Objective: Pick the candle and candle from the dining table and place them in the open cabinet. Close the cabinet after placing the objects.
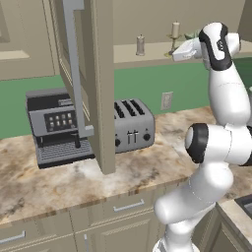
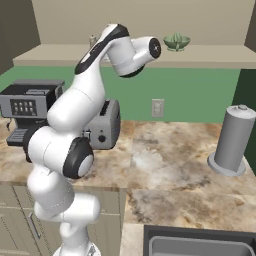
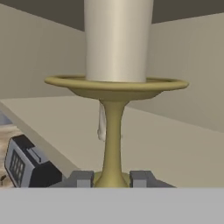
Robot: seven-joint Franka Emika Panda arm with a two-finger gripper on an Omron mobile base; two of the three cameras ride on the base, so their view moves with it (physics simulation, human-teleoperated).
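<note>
Gripper point(image 3: 112, 178) was nearly closed, pinching the brass stem of the taper candle point(image 3: 117, 41) low, over the cabinet shelf point(image 3: 166, 144). Stubby candle point(image 1: 141, 45) stood on that shelf, well apart. Step judged: placing. Next: lower, release, withdraw, swing the cabinet door point(image 1: 78, 74) shut.

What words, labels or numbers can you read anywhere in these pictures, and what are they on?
None can be read.
Coffee machine: a panel of small buttons, marks too blurred to read.
Toaster: levers and knobs, no lettering visible.
Wall outlet: no text.
Candle and candlestick: plain, no label.
</note>
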